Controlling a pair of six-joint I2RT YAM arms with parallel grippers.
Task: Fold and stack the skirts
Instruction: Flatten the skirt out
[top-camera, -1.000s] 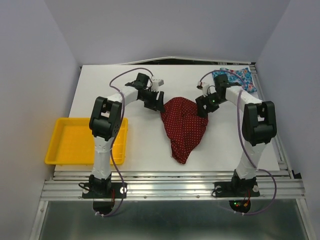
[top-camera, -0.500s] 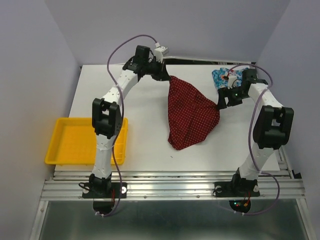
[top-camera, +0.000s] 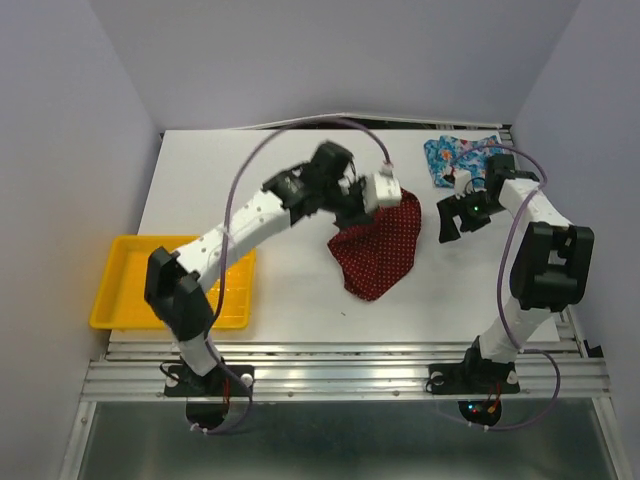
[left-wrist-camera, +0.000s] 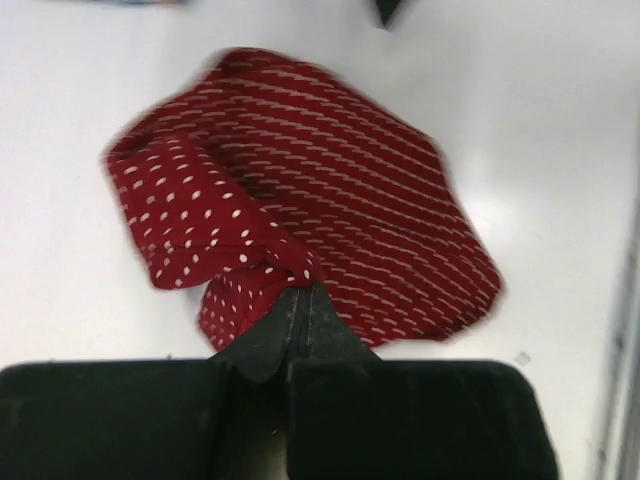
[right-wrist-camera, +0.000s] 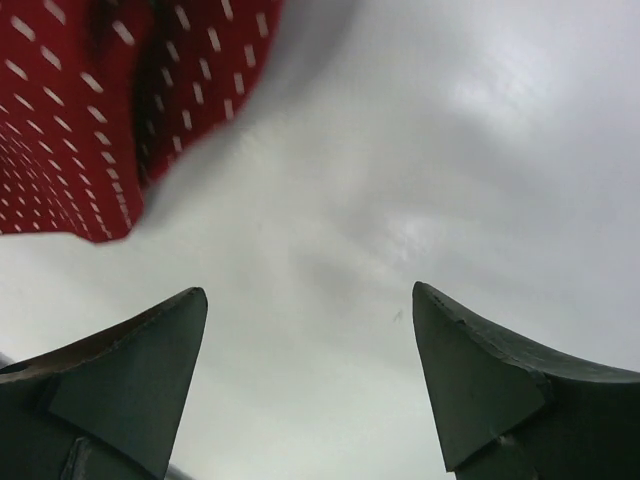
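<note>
**A:** Starting from the near edge, what lies closest to the arm bases?

**B:** The yellow tray (top-camera: 135, 285). It sits at the near left of the white table (top-camera: 290, 300), and the left arm crosses above its right part.

**A:** And the dark red skirt?

**B:** The dark red skirt (top-camera: 378, 255) is mid-table, a little right of centre. It is bunched, and much of it is lifted off the surface.

**A:** Does either arm have it?

**B:** Yes. The left gripper (left-wrist-camera: 303, 292) reaches across from the left with its jaws pressed together on a gathered fold of the dotted cloth.

**A:** What about the other arm?

**B:** The right gripper (right-wrist-camera: 307, 295) stands just right of the red skirt, apart from it. Its fingers are spread wide with only bare table between them. The cloth's edge shows in the upper left corner of the right wrist view.

**A:** And farther back?

**B:** The blue floral skirt (top-camera: 462, 155) lies crumpled near the far right corner, beyond the right gripper, with neither gripper on it.
</note>
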